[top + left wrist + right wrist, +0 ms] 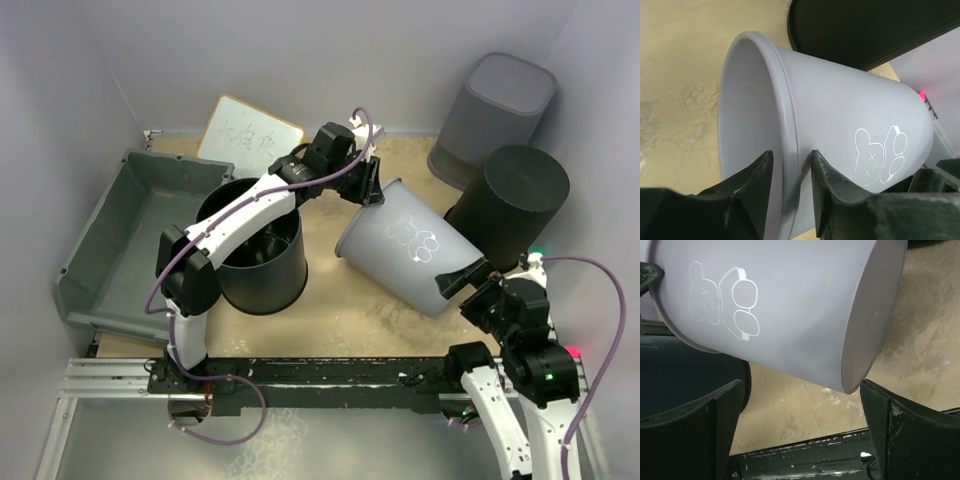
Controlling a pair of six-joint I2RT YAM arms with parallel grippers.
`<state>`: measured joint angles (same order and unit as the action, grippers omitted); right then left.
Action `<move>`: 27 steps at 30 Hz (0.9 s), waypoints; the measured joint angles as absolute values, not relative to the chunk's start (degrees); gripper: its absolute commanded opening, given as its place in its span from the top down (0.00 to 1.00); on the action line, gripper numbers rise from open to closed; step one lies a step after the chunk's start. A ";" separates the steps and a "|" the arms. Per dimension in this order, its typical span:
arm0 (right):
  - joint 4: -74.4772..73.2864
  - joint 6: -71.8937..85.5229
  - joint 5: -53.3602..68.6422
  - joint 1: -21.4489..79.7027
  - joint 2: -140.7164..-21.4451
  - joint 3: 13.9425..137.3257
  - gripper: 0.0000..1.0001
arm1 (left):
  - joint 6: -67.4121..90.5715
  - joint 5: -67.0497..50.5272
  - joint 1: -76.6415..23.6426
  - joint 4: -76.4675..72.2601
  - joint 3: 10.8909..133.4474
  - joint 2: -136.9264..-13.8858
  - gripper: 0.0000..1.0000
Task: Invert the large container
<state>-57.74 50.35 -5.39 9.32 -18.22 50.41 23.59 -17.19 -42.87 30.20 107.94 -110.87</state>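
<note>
**Between the grippers: big bucket not flipped yet**

Between the grippers, the large container, the light-grey bucket, was found tipped up at a slant. Its open face was turned to the side, so the flip was not yet judged done. Just beside it the upright black bucket was parked, with the left arm stretched across its top. Mid-table, the light-grey bucket was laid on its side. Its rim was straddled by the left gripper, one finger inside and one outside. Slack could be seen on both sides, so the jaws were read as parted, not pinching. The right gripper was spread fully wide close by the bucket's base end, with nothing caught in it.

So the step in hand was guessed to be the turning of the bucket itself. For the next move, the left fingers would need to be closed on that rim to turn the bucket. Room beside the black bucket would be needed for the roll-over.
</note>
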 measured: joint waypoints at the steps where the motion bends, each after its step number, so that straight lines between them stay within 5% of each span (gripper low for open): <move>1: -57.43 51.18 -4.80 9.32 -17.58 48.86 0.00 | 23.27 -16.91 -43.07 30.33 108.05 -110.87 0.73; 14: -49.36 57.10 1.39 9.50 -7.49 39.99 0.07 | 21.91 -15.33 -43.57 29.52 107.70 -110.87 0.84; 27: -41.34 58.11 8.21 9.47 -5.91 37.78 0.08 | 20.99 -12.27 -43.07 23.24 105.08 -110.59 0.85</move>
<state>-41.34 58.11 8.21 9.47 -5.91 37.78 20.99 -12.27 -43.07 23.24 105.08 -110.59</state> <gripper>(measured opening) 0.928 0.184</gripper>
